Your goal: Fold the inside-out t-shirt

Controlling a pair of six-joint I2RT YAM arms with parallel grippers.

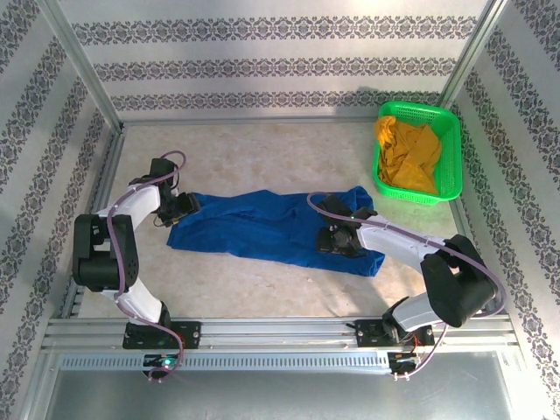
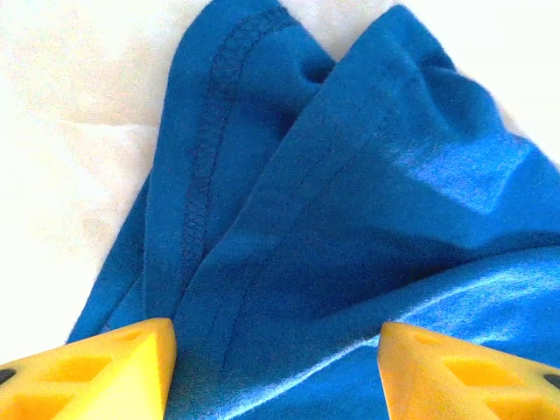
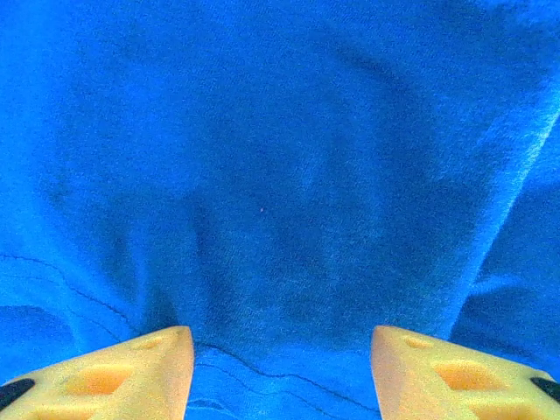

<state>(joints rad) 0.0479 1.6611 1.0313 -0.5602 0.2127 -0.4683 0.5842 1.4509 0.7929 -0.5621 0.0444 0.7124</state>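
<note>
My left claw (image 2: 276, 341) gapes wide over the hemmed edge of the t-shirt (image 1: 262, 229), right claw (image 3: 280, 346) wide mid-cloth; open desk (image 1: 262, 157) beyond.

Looks down on a royal-blue t-shirt (image 1: 254, 229) bunched into a long strip across the pale table (image 1: 262, 157). Puts the left gripper (image 1: 185, 207) at its left end, the right gripper (image 1: 333, 240) on its right part. Finds a green basket (image 1: 418, 108) in the far right corner, holding a mustard-yellow garment (image 1: 407, 156).

Both arms reach low and inward, left fingers (image 2: 114, 367) and right fingers (image 3: 131, 372) apparently spread apart.
</note>
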